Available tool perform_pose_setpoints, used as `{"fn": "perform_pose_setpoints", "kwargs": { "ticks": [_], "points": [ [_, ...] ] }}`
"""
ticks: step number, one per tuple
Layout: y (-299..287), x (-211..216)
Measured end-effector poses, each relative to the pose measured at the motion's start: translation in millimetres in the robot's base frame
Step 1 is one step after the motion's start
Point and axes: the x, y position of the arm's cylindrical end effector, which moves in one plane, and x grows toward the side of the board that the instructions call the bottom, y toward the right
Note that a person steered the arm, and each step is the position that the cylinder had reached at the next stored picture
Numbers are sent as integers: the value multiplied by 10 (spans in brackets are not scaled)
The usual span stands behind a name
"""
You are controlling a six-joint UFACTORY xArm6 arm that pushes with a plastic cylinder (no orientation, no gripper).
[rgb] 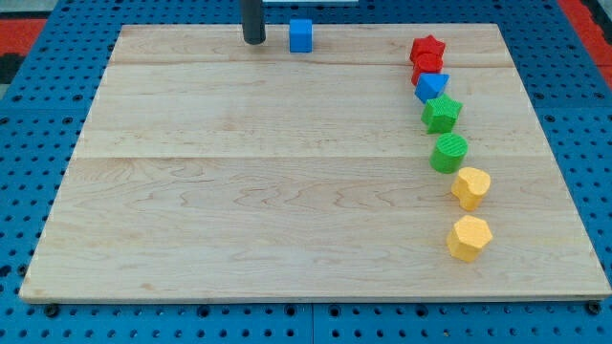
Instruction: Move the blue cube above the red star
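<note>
The blue cube (301,35) sits near the top edge of the wooden board, left of centre-right. My tip (253,41) rests on the board just to the cube's left, a small gap apart. The red star (427,49) lies at the view's upper right, far to the right of the cube, at nearly the same height.
Below the red star runs a curved line of blocks: a red block (424,70), a blue triangular block (431,88), a green star (442,114), a green cylinder (448,153), a yellow block (470,187) and a yellow hexagon (469,238). The board's top edge (382,26) is close to the cube.
</note>
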Motion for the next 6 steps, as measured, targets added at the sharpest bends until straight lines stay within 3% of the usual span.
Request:
{"fn": "perform_pose_setpoints", "kwargs": {
  "ticks": [2,6],
  "points": [
    [1174,25],
    [2188,7]
  ]
}}
